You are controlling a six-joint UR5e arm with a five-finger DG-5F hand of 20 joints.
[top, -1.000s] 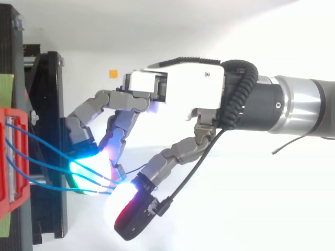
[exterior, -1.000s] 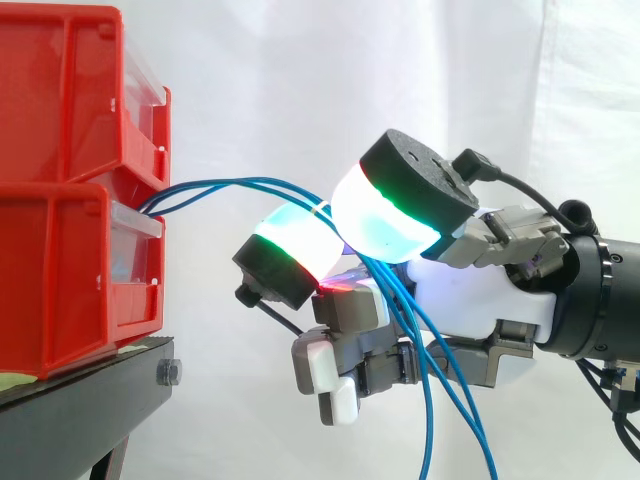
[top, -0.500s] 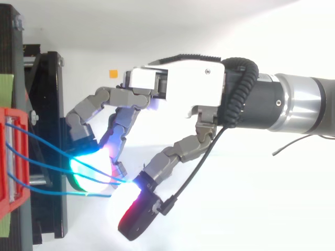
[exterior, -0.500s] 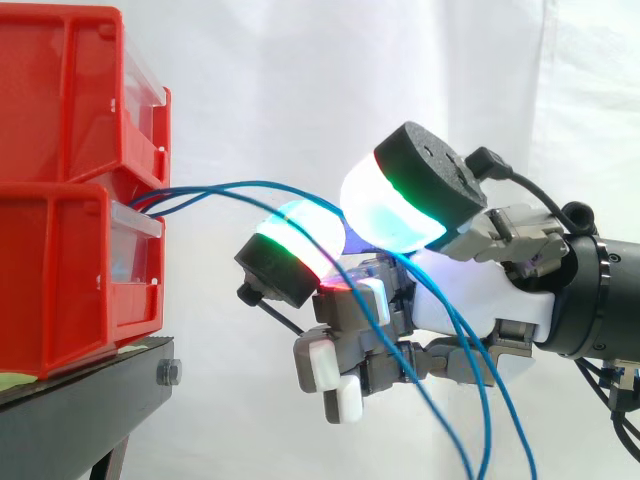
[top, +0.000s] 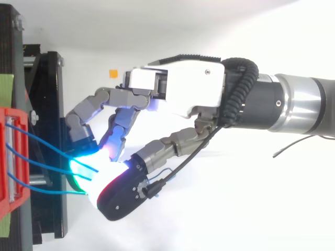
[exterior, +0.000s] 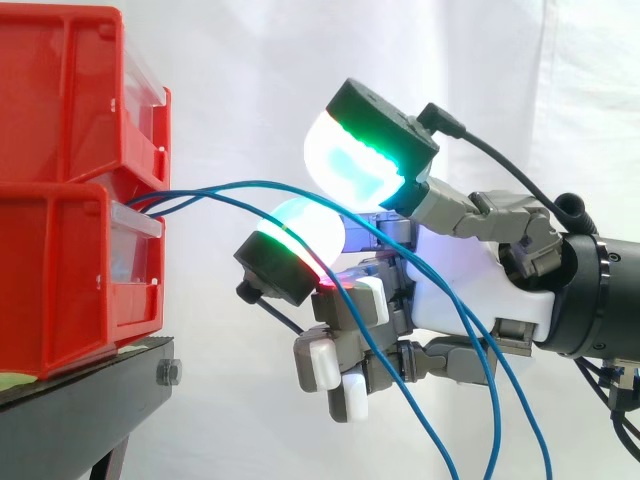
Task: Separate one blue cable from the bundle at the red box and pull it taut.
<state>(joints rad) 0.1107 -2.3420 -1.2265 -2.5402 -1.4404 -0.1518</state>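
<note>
Red boxes (exterior: 70, 250) on a black stand (exterior: 80, 405), blue cables (exterior: 215, 187) running from them across the robot hand (exterior: 460, 295), too hard to tell if it grips any

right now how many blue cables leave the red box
3. Seen from above, upper cable, middle cable and lower cable run from the red box to the robot hand; others may be hidden.

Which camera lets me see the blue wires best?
The side view. There the blue cables arc out of the red bins, cross the hand and hang down. The top view shows short stretches between bins and hand.
</note>
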